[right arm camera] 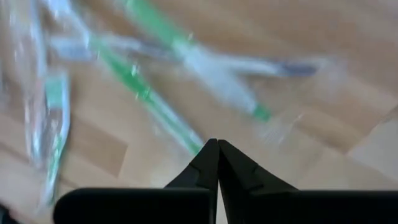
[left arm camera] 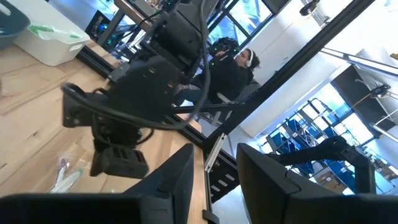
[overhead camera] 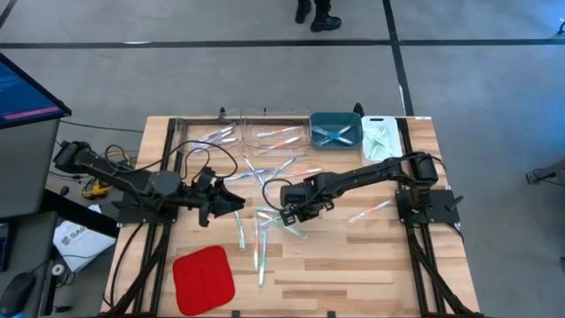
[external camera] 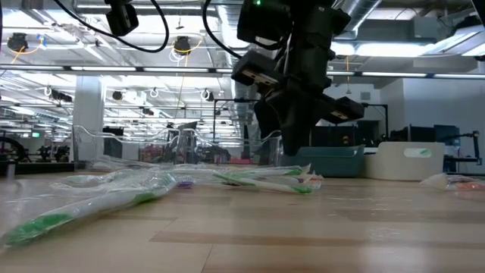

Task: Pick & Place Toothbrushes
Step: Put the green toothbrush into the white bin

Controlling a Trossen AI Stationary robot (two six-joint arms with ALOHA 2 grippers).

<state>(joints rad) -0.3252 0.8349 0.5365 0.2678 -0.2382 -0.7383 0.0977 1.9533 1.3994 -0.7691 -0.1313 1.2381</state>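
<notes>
The right gripper (overhead camera: 287, 215) is low over the middle of the wooden table (overhead camera: 353, 265), among the loose toothbrushes (overhead camera: 265, 231). In the right wrist view its two dark fingers (right arm camera: 208, 165) are pressed together to one point. A green toothbrush (right arm camera: 149, 99) lies on the wood just in front of this point, and its near end reaches the tips. I cannot tell if the end is pinched between the jaws or only touches them. More wrapped toothbrushes lie crossed around it, blurred.

In the low view the right gripper (external camera: 292, 140) hangs just above a toothbrush with green ends (external camera: 265, 180) that lies flat on the table.

The left gripper (overhead camera: 237, 202) is on the left side of the pile, near the right gripper but apart from it. In the left wrist view its fingers (left arm camera: 177, 180) stand apart with a gap, and nothing is between them.

At the far edge of the table stand two clear bins (overhead camera: 274, 134), a teal bin (overhead camera: 335, 131) and a white bin (overhead camera: 381, 137), each with some toothbrushes inside. One toothbrush (overhead camera: 371, 210) lies alone on the near side of the right arm. A red pad (overhead camera: 203, 278) lies at the near left corner of the table.
</notes>
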